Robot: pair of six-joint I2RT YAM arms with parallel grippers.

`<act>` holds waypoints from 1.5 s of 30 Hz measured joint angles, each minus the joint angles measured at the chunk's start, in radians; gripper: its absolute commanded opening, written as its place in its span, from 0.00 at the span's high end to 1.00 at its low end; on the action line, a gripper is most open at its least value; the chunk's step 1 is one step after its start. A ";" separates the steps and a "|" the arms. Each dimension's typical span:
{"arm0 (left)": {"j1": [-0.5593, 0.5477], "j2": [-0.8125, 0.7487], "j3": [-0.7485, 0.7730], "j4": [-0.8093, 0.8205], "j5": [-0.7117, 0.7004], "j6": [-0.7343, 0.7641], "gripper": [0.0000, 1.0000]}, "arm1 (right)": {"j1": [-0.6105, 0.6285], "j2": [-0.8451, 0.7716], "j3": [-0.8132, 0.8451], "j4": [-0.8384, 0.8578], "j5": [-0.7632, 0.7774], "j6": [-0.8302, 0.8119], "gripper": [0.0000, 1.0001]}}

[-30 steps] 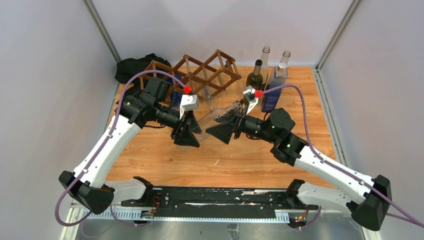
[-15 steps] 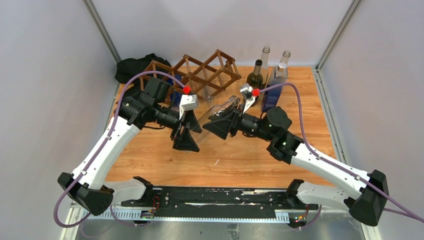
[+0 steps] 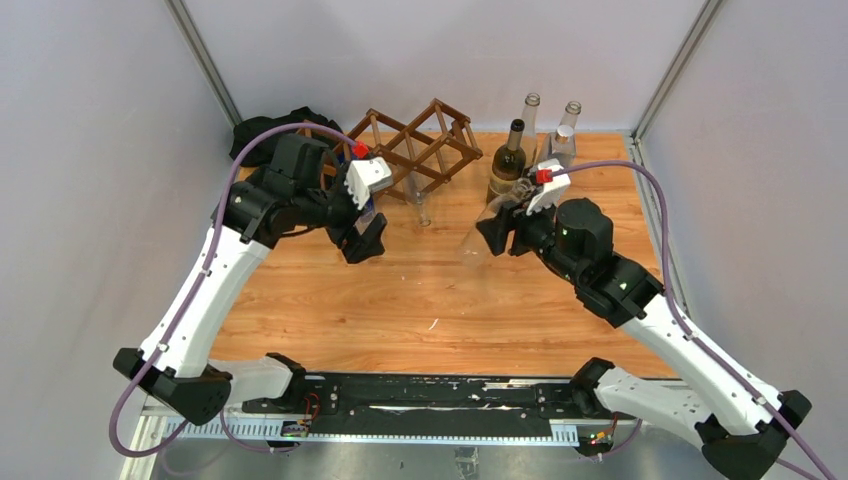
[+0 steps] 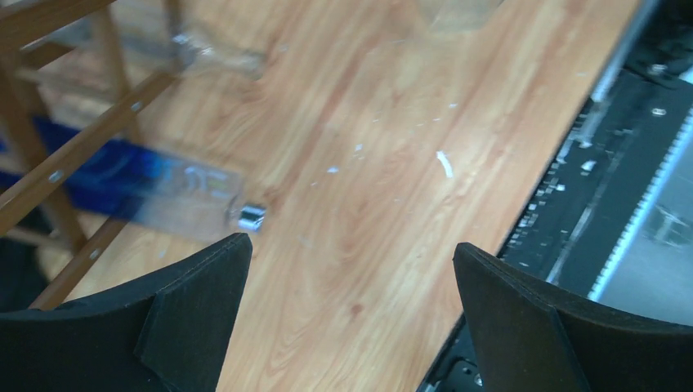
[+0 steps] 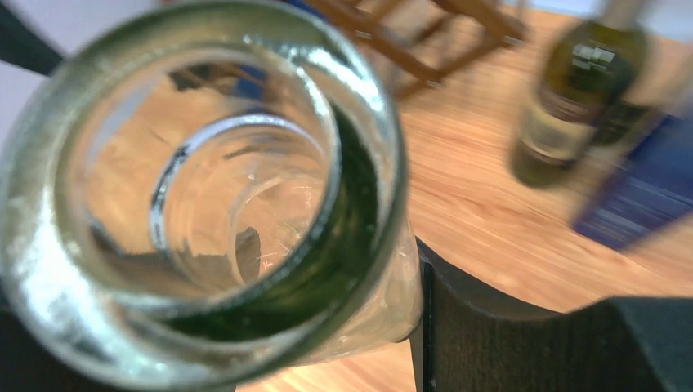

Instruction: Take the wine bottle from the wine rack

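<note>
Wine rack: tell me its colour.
The rack is dark brown wood; the top view shows it best.

Around me: plain pale grey wall panels point(image 3: 90, 150) on three sides, joined by slim aluminium corner posts point(image 3: 204, 60). My light-brown wood-grain tabletop point(image 3: 400, 300) is evenly lit, with small white scuffs point(image 3: 434, 324).

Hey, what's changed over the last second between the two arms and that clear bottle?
The left tool let go of the clear bottle, opened and pulled back toward the wine rack. The right tool closed on the bottle and carried it right, toward the standing bottles. Rack, standing bottles and black cloth stayed put.
</note>
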State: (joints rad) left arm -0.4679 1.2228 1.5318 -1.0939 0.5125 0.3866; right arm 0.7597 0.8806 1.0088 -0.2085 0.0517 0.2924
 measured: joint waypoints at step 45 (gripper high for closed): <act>0.016 0.023 0.034 0.098 -0.301 -0.024 0.00 | -0.720 0.674 0.115 0.280 0.321 -0.076 1.00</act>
State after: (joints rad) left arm -0.4519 1.2457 1.5654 -0.9955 0.2111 0.3630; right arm 0.0395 1.5547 1.1236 0.0711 0.3725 0.2161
